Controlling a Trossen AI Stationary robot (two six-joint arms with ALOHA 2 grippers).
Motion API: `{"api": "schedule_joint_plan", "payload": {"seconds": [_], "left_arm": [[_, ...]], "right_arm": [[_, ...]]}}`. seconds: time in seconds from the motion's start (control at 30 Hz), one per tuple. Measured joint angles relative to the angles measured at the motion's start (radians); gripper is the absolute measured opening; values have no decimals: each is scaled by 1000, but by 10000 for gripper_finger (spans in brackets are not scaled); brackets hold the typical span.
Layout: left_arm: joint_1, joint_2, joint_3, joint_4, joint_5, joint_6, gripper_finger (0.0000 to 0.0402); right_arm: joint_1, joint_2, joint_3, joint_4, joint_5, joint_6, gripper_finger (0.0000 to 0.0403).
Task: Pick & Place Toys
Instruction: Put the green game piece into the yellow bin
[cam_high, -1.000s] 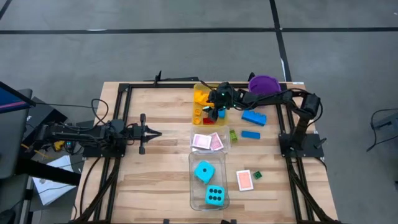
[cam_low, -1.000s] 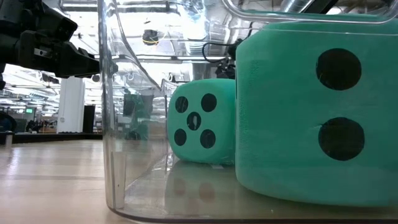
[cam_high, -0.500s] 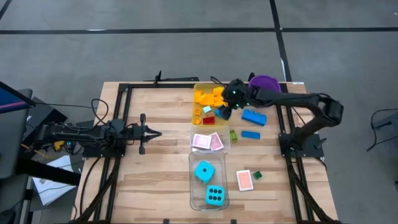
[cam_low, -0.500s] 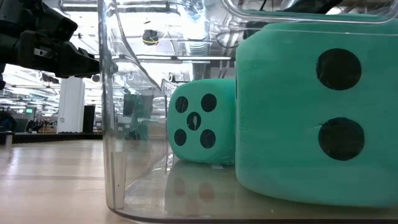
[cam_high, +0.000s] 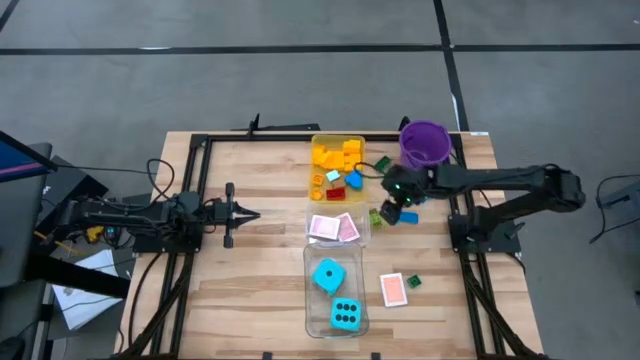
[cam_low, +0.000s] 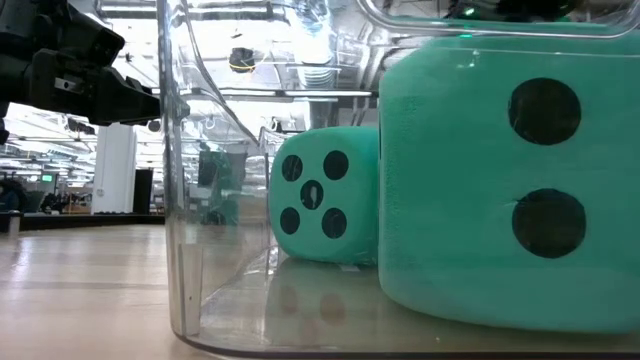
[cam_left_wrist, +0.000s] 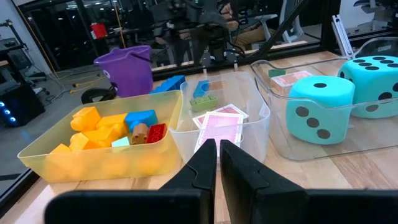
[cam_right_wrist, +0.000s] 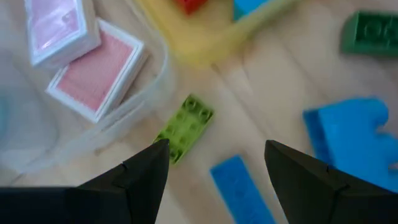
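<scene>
We see the right gripper (cam_right_wrist: 214, 180) open (nothing held) above the flat blue brick (cam_right_wrist: 239, 190), just beside the lime brick (cam_right_wrist: 183, 127), left gripper (cam_left_wrist: 217, 158) shut.

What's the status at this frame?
Right gripper open, empty, over flat blue brick and green brick. Left gripper shut, parked left. Nothing blocking.

This is a robot lab or workshop hall. The wooden table (cam_high: 260, 280) carries a black metal frame (cam_high: 200, 200) and stands on a grey concrete floor (cam_high: 200, 80) marked with dark tape lines. Beyond the table, the low view shows a big open room with ceiling lights, pipes and a white column (cam_low: 115, 170).
</scene>
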Motion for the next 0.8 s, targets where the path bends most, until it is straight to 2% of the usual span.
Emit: {"api": "schedule_joint_plan", "payload": {"seconds": [0.3,0.6,0.8], "left_arm": [[0,0,0,0,0,0,17],[0,0,0,0,0,0,17],[0,0,0,0,0,0,17]], "right_arm": [[217,-143,-141,-26,9,377,255],[514,-133,-187,-57,6,778,255],[709,-54,-187,-54,14,1032,255]]}}
